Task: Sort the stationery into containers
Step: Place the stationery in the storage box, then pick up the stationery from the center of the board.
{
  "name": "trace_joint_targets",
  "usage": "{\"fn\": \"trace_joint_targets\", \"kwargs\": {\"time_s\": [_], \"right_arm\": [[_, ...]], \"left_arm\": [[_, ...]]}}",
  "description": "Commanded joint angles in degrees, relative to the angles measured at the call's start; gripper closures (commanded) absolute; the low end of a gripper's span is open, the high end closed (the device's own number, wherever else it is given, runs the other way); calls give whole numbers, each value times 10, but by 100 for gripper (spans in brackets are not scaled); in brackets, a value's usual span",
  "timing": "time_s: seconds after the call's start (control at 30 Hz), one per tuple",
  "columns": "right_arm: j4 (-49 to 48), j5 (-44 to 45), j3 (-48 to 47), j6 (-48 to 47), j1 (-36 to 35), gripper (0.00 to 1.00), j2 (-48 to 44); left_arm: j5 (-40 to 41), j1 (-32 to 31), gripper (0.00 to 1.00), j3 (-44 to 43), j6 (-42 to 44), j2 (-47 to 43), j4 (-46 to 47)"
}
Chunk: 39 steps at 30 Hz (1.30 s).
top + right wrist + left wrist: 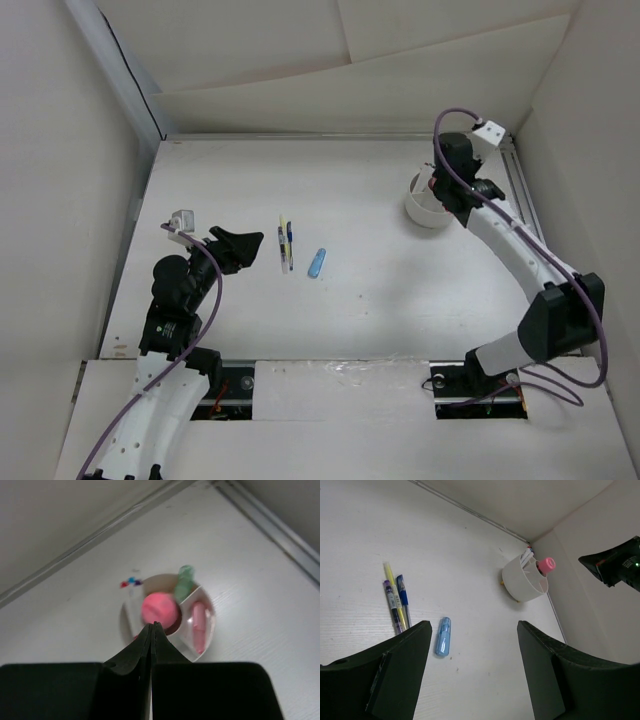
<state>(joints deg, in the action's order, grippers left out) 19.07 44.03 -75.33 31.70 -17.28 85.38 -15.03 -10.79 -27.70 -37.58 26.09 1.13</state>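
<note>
Your left gripper (pixel 474 630) is spread wide and empty. The blue marker (pixel 443 636) lies lower left of centre in the left wrist view, just beside the left finger, with its long axis near vertical. This arm is the nearer one. The pens (pixel 397 602) lie apart at upper left, with bare table (pixel 470 570) between. The cup (pixel 522 580) stands at upper right. The right gripper (pixel 151 627), pinched closed on nothing, hovers above it.

1. Bare table (pixel 375 290) lies open between the marker (pixel 316 263) and the cup (pixel 426 213)
2. The right gripper (pixel 151 625), fingers together, hangs over the cup, blocking its top
3. The pens (pixel 286 243) lie just beside the marker, ahead of the left gripper (pixel 474 630) with its spread fingers
</note>
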Motion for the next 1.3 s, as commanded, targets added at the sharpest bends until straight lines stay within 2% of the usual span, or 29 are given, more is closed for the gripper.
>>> {"fn": "trace_joint_targets", "kwargs": {"time_s": [0.0,0.13,0.27,0.3,0.37,0.4,0.47,0.57,0.9,1.07,1.27], "right_arm": [[-61,-126,39,-24,-84,100,-23],[-43,-222,36,-40,-164,100,23],[-11,-268,5,-35,-241,88,106],[-11,-274,4,-30,-254,71,129],[-5,-274,-3,-22,-286,54,152],[1,-274,-10,-15,-292,41,173],[1,-280,-17,-7,-304,31,191],[7,-286,-28,0,-315,27,212],[2,-281,-47,17,-320,28,274],[2,-281,-62,17,-320,32,297],[2,-267,-80,22,-320,48,316]], "left_arm": [[-5,-1,34,1,-1,-2,31],[-5,-1,34,1,-1,-7,26],[-5,-1,34,1,-1,-7,26],[-5,-1,34,1,-1,-7,26],[-5,-1,34,1,-1,-7,26],[-5,-1,34,1,-1,-7,26],[-5,-1,34,1,-1,-7,26],[-5,-1,34,1,-1,-7,26],[-5,-1,34,1,-1,-7,26],[-5,-1,34,1,-1,-7,26],[-5,-1,34,1,-1,-7,26]]}}
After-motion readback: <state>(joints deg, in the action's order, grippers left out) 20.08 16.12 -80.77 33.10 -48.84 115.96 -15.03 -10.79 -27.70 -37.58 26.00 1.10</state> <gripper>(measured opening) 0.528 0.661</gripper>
